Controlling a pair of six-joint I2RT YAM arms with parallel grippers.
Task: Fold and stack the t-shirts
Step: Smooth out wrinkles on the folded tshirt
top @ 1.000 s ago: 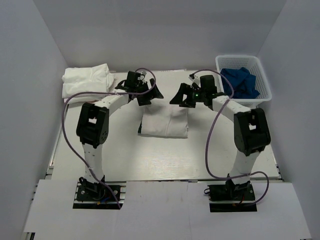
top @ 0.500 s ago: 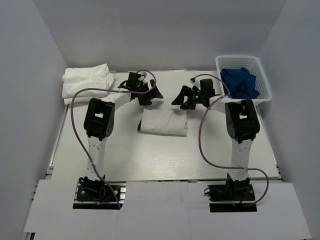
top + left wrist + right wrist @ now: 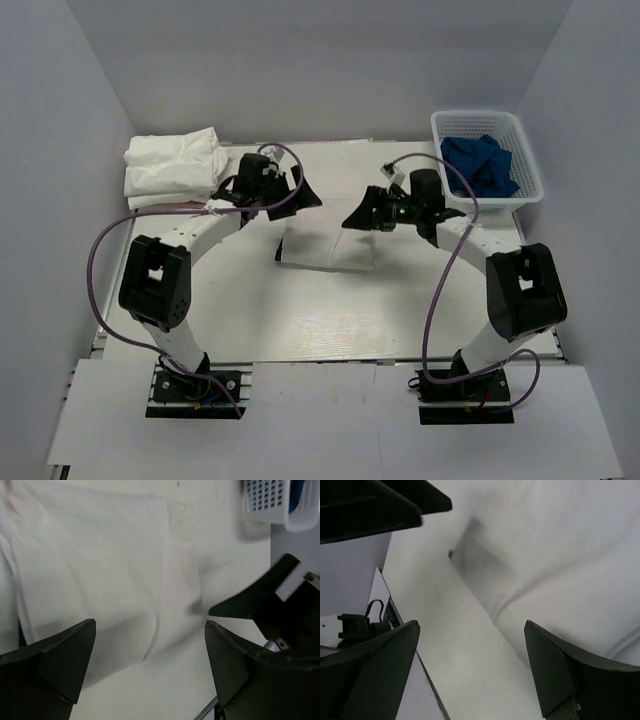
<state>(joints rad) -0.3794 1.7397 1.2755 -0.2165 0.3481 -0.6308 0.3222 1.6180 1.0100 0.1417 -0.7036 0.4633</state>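
Mid-counter [image 3: 250,300], flat and folded to a small white rectangle: the t-shirt [image 3: 328,245], between the two arms and well apart from the stack of white tees [image 3: 172,163] at the far left corner. Probably light and limp, with no stiffness to lean on, so bound to sag, drape and come unfolded if lifted by one corner alone. Little risk of damage; more of layers sliding and a spoiled fold. Best taken at two points at once, judging by the lie of the cloth: pinch through all the layers at the left and right edges, low to the counter, and carry level. Calls for a deep bite rather than a tip-only nip, given thin smooth fabric.

As for the left fingers [image 3: 305,196] — spread wide and empty, over the far left corner of the folded shirt, forearm reaching in from the left, wrist tipped down and inward. Much the same for the right fingers [image 3: 360,215]: wide, holding nothing, above the far right edge, elbow bent out to the right. In both wrist views, only white cloth and bare counter between the dark tips; no grip visible. At the far right, a white basket [image 3: 510,199] with blue cloth [image 3: 480,165] inside.
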